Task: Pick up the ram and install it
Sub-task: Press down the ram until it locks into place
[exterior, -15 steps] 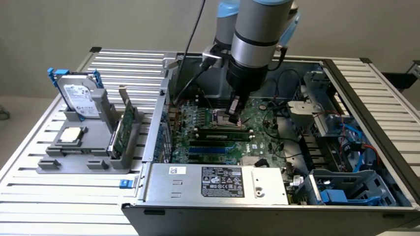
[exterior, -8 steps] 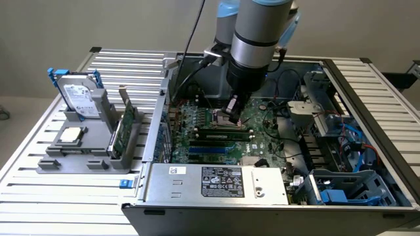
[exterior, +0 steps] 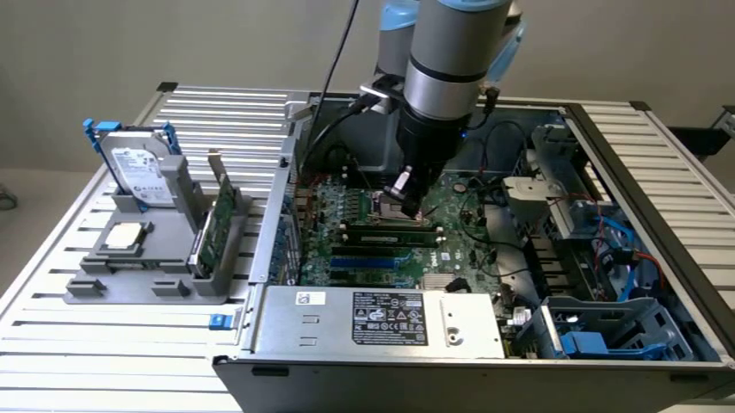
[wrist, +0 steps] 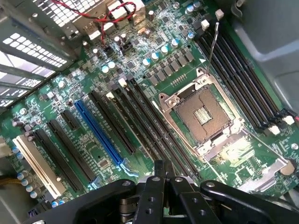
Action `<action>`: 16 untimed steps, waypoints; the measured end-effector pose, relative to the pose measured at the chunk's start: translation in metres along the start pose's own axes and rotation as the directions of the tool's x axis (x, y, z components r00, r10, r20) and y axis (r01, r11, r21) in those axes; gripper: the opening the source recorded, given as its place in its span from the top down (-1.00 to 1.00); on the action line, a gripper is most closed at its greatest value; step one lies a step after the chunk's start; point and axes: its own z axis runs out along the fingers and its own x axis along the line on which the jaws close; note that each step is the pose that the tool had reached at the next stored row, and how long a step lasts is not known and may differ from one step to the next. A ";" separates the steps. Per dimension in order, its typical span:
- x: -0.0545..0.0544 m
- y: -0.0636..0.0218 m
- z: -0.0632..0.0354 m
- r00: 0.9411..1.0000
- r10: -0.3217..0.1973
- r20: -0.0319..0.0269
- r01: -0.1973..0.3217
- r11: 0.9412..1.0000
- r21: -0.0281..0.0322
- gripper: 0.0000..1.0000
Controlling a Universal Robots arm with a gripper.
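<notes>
The open computer case (exterior: 267, 258) lies on its side on the slatted desk (exterior: 103, 344). Inside it are the green motherboard (exterior: 460, 249), a boxed power supply (exterior: 379, 320) with a white and black label along the near wall, and blue plastic drive brackets (exterior: 597, 340) with cables at the exterior view's right. Beside the case, at the exterior view's left, a grey holder (exterior: 138, 288) carries a silver hard drive (exterior: 140, 172) with blue rails standing upright, a green expansion card (exterior: 216, 225) on edge, and a square processor chip (exterior: 124, 237) lying flat.

The ram (exterior: 391, 230) sits among the memory slots just in front of the processor socket (exterior: 388, 206), standing on its long edge. Its long axis runs across the exterior view from left to right, parallel to the slots. It appears as a thin dark stick with a green edge; whether it is fully seated cannot be told.

The pincer (exterior: 402, 191) is clenched, its fingertips pressed together and holding nothing. It hangs right above the socket and the ram. In the wrist view the pincer (wrist: 163, 170) points down at the dark slots beside the open socket (wrist: 203, 116).
</notes>
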 end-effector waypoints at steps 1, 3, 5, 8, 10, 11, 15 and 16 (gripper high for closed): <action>0.000 0.0000 0.0002 1.000 0.013 -0.001 -0.013 1.000 0.001 0.79; 0.000 0.0000 0.0005 0.999 0.040 -0.002 -0.040 0.999 0.004 0.79; 0.000 -0.0001 0.0008 0.998 0.066 -0.003 -0.066 0.998 0.006 0.79; 0.000 -0.0001 0.0013 0.994 0.107 -0.003 -0.107 0.994 0.008 0.79; 0.000 -0.0001 0.0015 0.991 0.135 -0.003 -0.135 0.991 0.010 0.79; 0.000 -0.0001 0.0015 0.989 0.149 -0.003 -0.149 0.989 0.010 0.79; 0.000 -0.0001 0.0018 0.979 0.204 -0.002 -0.204 0.979 0.013 0.79; 0.000 -0.0001 0.0018 0.976 0.218 -0.002 -0.218 0.976 0.013 0.79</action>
